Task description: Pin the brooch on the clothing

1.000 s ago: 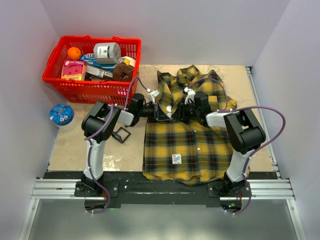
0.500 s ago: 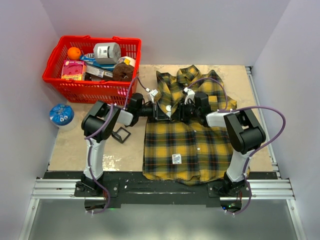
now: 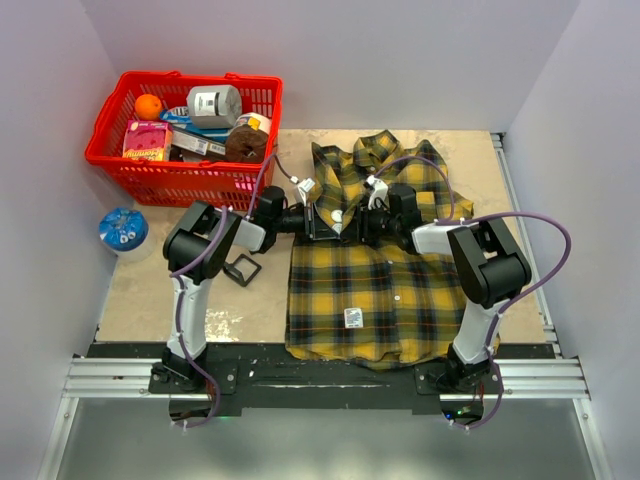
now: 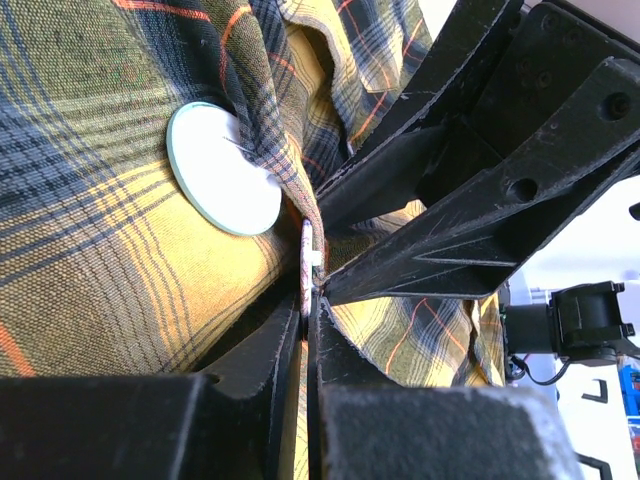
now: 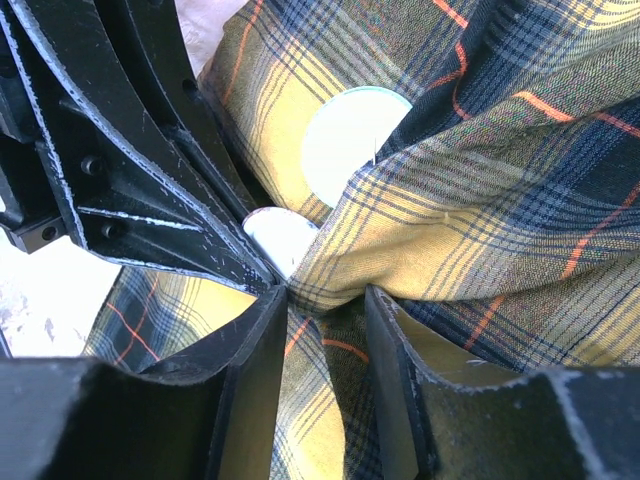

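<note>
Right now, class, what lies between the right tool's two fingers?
A raised fold of the plaid shirt, lying between the right tool's open fingers, shown in the right wrist view. Just beyond it, the left tool grips a small white disc.

Both arms share one build: white tubular lower links under boxy black joint housings, the left arm (image 3: 190,305) at lower left of the overhead view and the right arm (image 3: 488,268) at lower right. Thin purple cables (image 3: 545,222) loop alongside them. The fingers (image 4: 480,230) are angular and matte black, with pale scratches and round screw holes (image 4: 519,187).
</note>
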`<action>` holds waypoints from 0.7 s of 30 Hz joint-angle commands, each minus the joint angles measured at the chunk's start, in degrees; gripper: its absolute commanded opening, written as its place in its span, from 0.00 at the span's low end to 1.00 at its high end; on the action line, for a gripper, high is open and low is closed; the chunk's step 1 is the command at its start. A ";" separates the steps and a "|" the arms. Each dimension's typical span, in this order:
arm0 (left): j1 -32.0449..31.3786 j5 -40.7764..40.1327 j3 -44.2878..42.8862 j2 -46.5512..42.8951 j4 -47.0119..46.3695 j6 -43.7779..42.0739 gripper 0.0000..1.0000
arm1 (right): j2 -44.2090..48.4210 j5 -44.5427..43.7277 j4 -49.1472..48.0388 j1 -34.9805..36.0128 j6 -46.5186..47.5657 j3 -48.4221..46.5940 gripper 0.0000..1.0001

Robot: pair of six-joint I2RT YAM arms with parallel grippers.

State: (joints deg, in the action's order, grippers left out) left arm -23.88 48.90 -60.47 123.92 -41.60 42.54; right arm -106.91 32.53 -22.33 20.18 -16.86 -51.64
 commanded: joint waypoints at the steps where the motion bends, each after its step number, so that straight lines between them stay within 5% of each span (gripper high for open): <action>1: 1.20 1.81 0.79 0.89 -2.43 1.84 0.00 | -0.58 0.95 -2.63 -0.06 -0.28 -1.36 0.40; 21: 0.94 4.62 0.70 2.03 -4.19 2.46 0.00 | -0.49 4.99 -5.01 -1.99 -1.77 -0.66 0.36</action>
State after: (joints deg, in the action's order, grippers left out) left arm -23.68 51.42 -60.23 124.84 -44.18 42.92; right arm -106.91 35.35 -24.71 18.33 -18.39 -51.64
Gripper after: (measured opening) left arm 0.085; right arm 0.361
